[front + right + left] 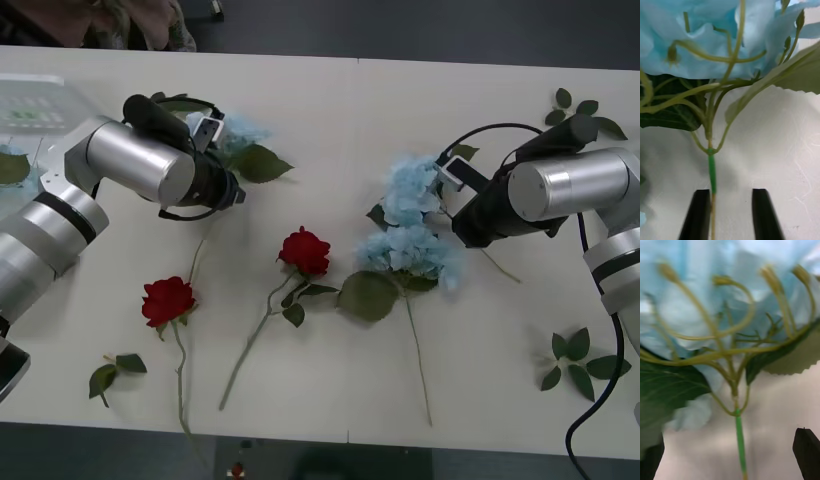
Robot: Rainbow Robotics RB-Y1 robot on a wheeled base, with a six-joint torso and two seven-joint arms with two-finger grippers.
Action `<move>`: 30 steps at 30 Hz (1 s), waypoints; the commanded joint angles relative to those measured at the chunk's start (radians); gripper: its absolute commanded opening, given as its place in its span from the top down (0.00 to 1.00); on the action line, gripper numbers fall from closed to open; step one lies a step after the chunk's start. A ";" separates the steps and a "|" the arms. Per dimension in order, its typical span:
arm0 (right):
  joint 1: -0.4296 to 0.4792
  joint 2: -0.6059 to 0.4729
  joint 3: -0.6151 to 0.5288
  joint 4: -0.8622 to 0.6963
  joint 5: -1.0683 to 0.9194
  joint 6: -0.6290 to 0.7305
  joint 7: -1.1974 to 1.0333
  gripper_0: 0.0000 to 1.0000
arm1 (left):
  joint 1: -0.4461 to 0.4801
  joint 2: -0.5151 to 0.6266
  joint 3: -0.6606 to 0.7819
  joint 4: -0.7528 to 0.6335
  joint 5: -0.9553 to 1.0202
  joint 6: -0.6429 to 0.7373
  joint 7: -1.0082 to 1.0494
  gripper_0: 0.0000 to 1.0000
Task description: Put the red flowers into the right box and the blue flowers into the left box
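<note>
Both grippers are spread around thin stems of the blue flowers (412, 225): the right gripper (730, 213) at table centre-right, the left gripper (730, 457) toward ten o'clock. Pale fluffy clusters with broad green leaves are seen.

The robot is showing 2 big arms made of shiny silver tubes with black rings around them. Thin black cables are looping over both (the right one is also trailing a long cable). The right gripper (731, 213) is wearing flat black fingers (698, 213), and so is the left gripper (730, 455).
</note>
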 commanded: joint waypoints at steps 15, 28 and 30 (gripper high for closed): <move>-0.008 -0.016 -0.033 -0.086 -0.018 0.023 -0.030 1.00 | -0.051 0.000 -0.038 0.003 -0.004 -0.017 0.059 0.99; -0.008 -0.016 -0.376 -0.313 -0.415 0.313 -0.016 1.00 | -0.049 0.003 -0.038 0.004 -0.032 -0.017 0.059 1.00; -0.008 -0.018 -0.417 -0.313 -0.545 0.315 0.038 1.00 | -0.051 0.006 -0.038 0.003 -0.032 -0.016 0.057 1.00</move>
